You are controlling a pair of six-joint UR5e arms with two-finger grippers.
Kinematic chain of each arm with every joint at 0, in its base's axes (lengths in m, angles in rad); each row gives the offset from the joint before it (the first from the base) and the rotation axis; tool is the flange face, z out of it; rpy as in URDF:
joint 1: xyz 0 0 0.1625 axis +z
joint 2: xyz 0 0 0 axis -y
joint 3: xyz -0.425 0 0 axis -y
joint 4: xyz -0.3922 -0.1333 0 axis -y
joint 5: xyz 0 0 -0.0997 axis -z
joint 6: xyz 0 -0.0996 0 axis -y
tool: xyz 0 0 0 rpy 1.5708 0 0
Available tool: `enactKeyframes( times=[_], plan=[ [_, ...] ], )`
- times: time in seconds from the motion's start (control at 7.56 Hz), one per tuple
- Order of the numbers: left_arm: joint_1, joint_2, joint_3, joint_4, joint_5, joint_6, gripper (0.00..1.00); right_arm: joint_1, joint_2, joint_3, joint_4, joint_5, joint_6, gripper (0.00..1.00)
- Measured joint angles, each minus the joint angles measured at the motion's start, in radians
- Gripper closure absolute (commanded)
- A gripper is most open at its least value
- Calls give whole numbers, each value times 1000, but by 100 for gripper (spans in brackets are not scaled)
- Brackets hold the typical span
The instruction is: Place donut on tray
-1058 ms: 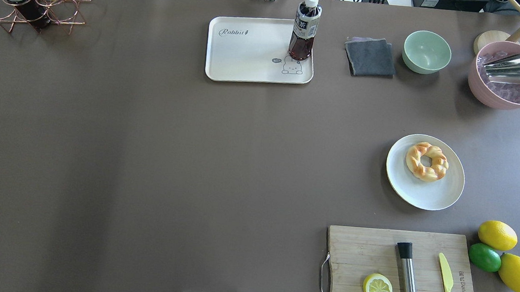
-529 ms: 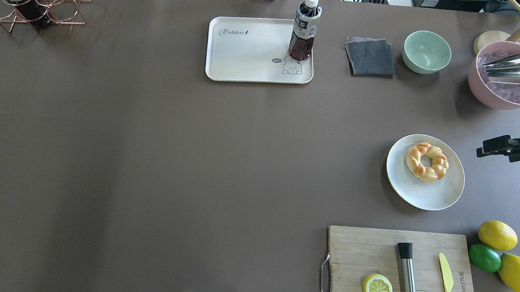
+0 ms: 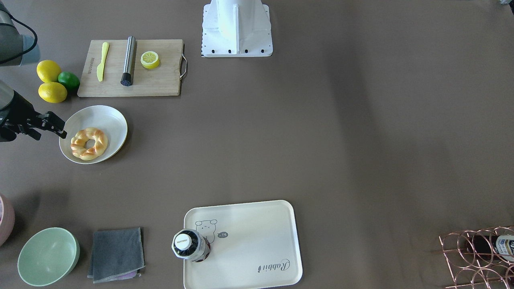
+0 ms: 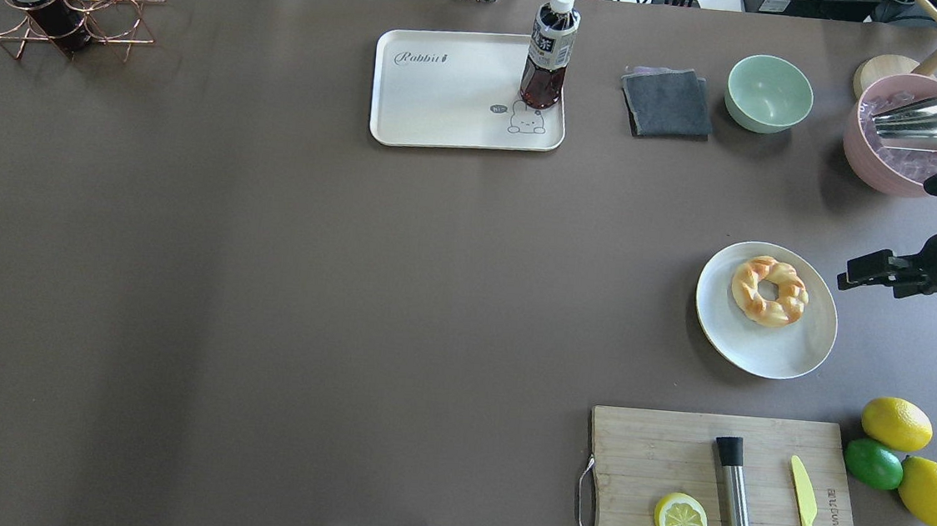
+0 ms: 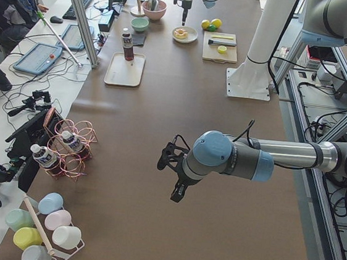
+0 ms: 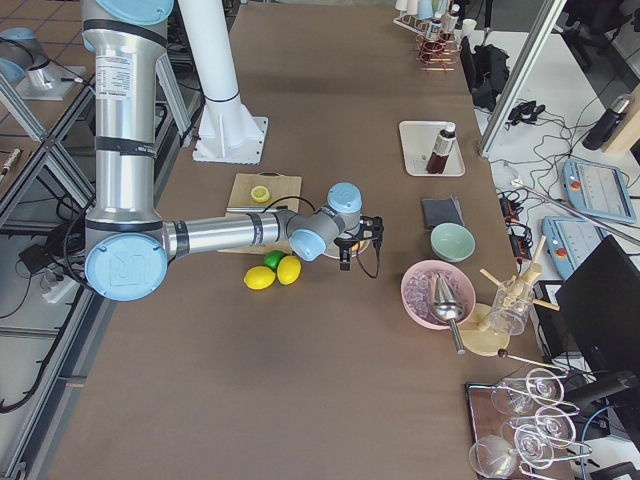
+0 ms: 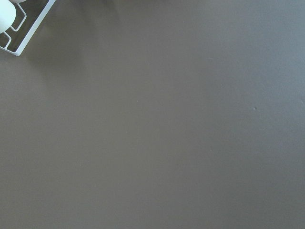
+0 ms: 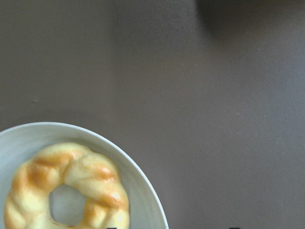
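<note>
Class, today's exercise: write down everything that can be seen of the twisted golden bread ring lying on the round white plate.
The twisted, braided golden-yellow bread donut is a ring with browned patches on its twists and an open hole through which the plate shows. It looks like soft, glossy baked dough and seems whole. It lies flat on the round white plate, off-centre toward the rim farther from the robot, touching only the plate. The black right end effector hangs beside the plate, not touching the donut.

Donut (image 8: 66, 191): lower part cut off at the right wrist view's bottom edge.
Pink bowl (image 3: 6, 218): mostly cropped, front view.
Left gripper (image 5: 176, 192): jaws wide open.
</note>
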Motion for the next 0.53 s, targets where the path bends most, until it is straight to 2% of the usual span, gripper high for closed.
enactKeyframes(
  times=[0.13,0.26,0.53],
  plan=[
    [1,-9,9,1,0,0,3,-20,11,-13,1,-10,3,49],
    [2,-14,14,1,0,-1,3,-36,17,-22,1,-15,4,73],
    [2,-18,17,0,0,-1,3,-54,20,-26,1,-18,1,77]
  ],
)
